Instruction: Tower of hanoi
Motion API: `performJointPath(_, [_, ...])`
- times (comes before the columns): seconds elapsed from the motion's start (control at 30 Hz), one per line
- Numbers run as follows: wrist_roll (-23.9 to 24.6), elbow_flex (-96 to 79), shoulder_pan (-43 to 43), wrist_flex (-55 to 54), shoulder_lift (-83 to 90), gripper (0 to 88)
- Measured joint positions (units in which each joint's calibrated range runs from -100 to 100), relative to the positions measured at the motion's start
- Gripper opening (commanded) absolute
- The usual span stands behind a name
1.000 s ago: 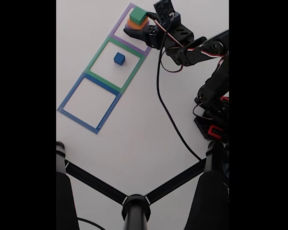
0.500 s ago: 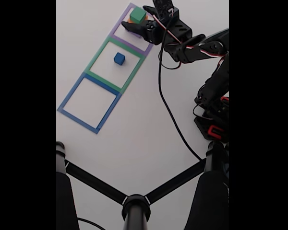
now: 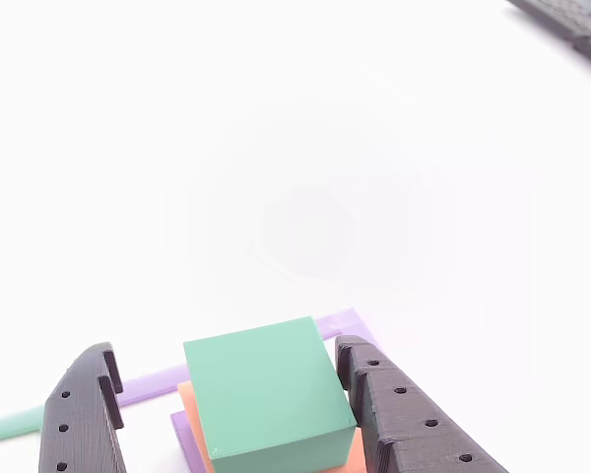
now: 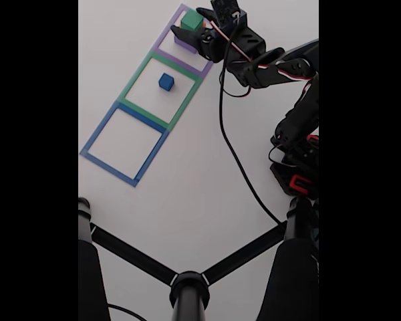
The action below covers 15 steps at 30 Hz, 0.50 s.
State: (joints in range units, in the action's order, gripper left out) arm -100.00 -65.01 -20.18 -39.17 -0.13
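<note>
Bench [image 4: 187,200]: white, carrying three taped square outlines in a row in the fixed view; blue outline [image 4: 123,144] nearest, green outline [image 4: 162,85] in the middle, purple outline [image 4: 168,35] farthest.

Purple block [image 3: 180,429]: flat, at the bottom of the stack inside the purple outline; only a sliver visible in the other view.

Orange block [image 3: 189,406]: resting on the purple block, mostly covered.

Green cube [image 3: 268,392]: on top of the orange block, upright.

Blue cube [image 4: 166,81]: alone inside the green outline, well apart from the stack.

My fingers [image 3: 222,389]: spread wide, one on each side of the green cube. The right finger stands just beside the cube; contact cannot be told. The left finger is clearly apart. Nothing grasped.
</note>
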Motion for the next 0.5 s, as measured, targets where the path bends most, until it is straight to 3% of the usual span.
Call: performJointPath(0.5, [0.0, -0.6, 0.6, 0.0, -0.7, 16.5])
